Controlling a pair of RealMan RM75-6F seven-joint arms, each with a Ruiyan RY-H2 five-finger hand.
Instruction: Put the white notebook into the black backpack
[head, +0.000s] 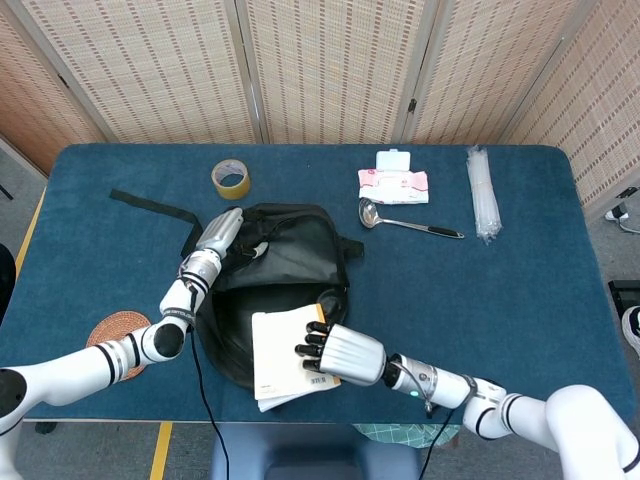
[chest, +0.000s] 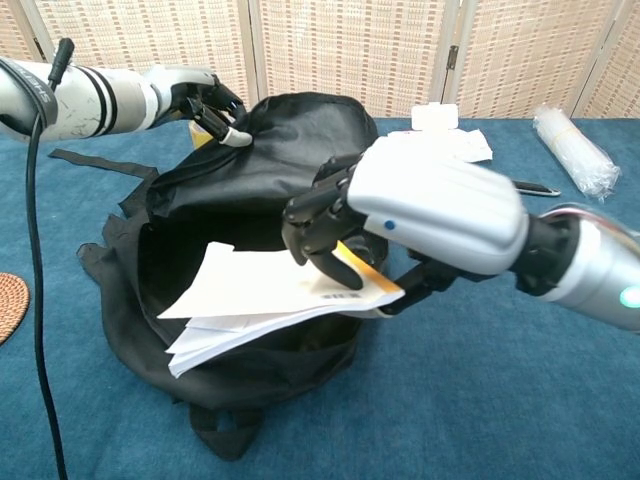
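Note:
The black backpack lies mid-table with its mouth open toward the front edge. My left hand grips the upper flap of the opening and holds it up. My right hand holds the white notebook by its yellow-edged spine side. The notebook lies tilted over the bag's mouth, its loose pages sagging across the front rim, partly inside the opening.
A roll of yellow tape sits behind the bag, a woven coaster at the left front. A tissue pack, a spoon and a bundle of clear straws lie at the back right. A black strap trails left.

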